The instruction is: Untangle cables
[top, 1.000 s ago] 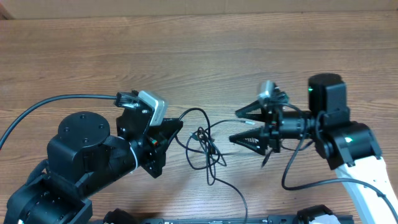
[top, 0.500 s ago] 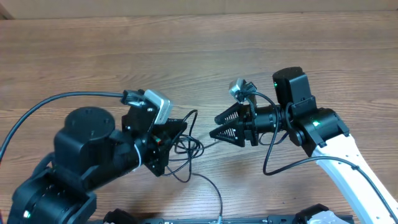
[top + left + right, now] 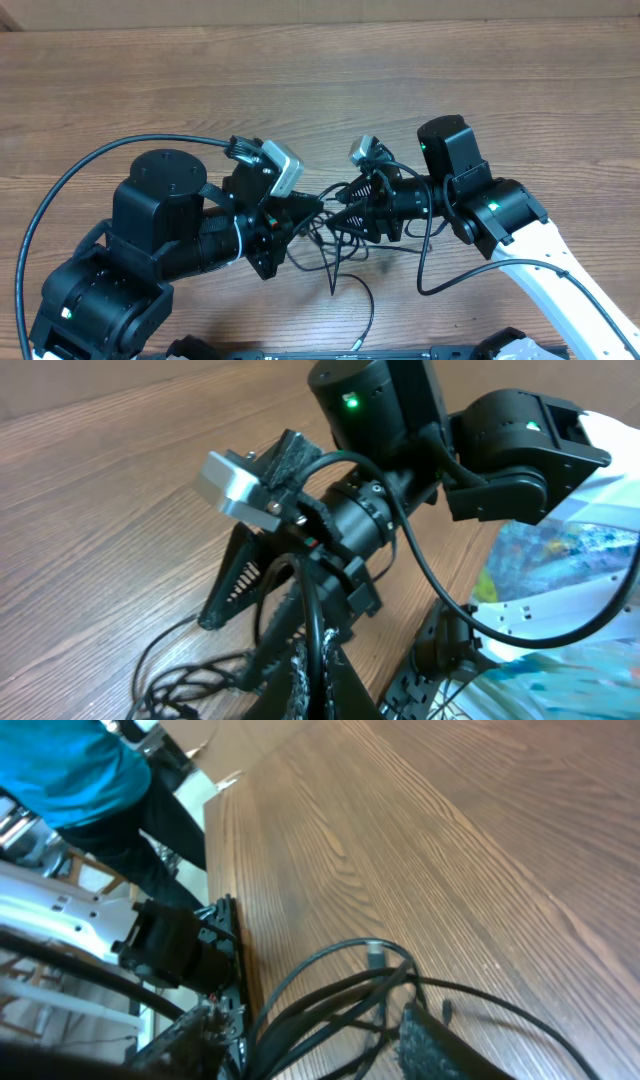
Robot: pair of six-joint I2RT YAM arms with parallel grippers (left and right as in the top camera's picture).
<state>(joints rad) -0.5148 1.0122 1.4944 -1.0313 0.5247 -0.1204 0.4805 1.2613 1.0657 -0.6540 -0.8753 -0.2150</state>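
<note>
Thin black cables (image 3: 330,245) bunch low on the worktop (image 3: 300,80) toward six o'clock — left claw (image 3: 308,208) near the centre pinched shut on a strand, right claw (image 3: 340,210) facing it spread apart — so pulling outward could cinch the knot tighter.

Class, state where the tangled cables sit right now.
Overhead view, centre: the cables bunch between the left end effector and right end effector, loops trailing toward the robot.

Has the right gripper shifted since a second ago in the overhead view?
Yes. Against the table, the right gripper has travelled across toward the left gripper and now sits over the cables, close to it.
</note>
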